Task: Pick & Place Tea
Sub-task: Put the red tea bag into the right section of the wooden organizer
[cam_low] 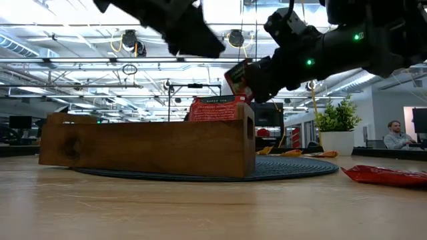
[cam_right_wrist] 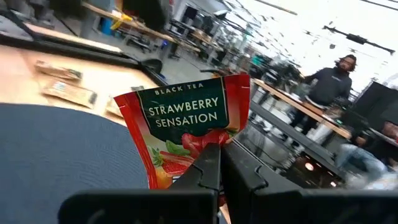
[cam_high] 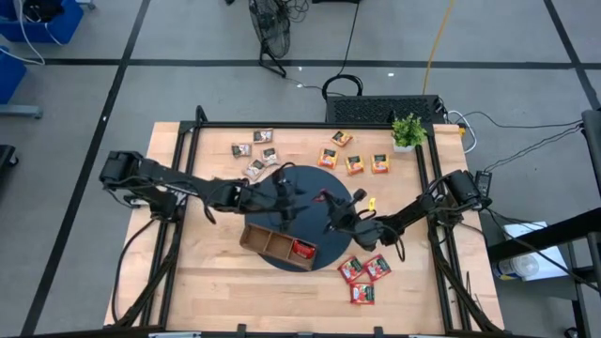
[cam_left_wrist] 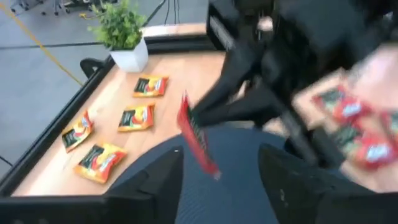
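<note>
My right gripper [cam_right_wrist: 222, 167] is shut on a red tea sachet [cam_right_wrist: 186, 121] printed "Strawberry Sensation". In the low view this sachet [cam_low: 236, 77] hangs in the air above the right end of the wooden tray [cam_low: 147, 147]. My left gripper [cam_left_wrist: 221, 180] is open and holds nothing; it hovers over the round dark mat [cam_high: 310, 183], facing the held sachet [cam_left_wrist: 196, 137]. Another red sachet [cam_high: 302, 249] stands in the tray's end compartment. Brown sachets [cam_high: 255, 155], orange sachets [cam_high: 353, 161] and red sachets [cam_high: 362, 272] lie flat on the table. My right gripper pinches the red sachet between its two fingers [cam_right_wrist: 208, 171] at the edge opposite its printed top [cam_right_wrist: 200, 149]. The sachet is lifted clear of tray and mat, and its printed face is turned toward the wrist camera. It sticks out past the fingertips, tilted [cam_low: 236, 77].
The three-compartment tray [cam_high: 278, 246] sits on the near part of the mat. A small potted plant [cam_high: 408, 131] stands at the far right corner. Black frame rails [cam_high: 188, 160] run along the table's sides. People sit at desks in the room behind [cam_right_wrist: 333, 81].
</note>
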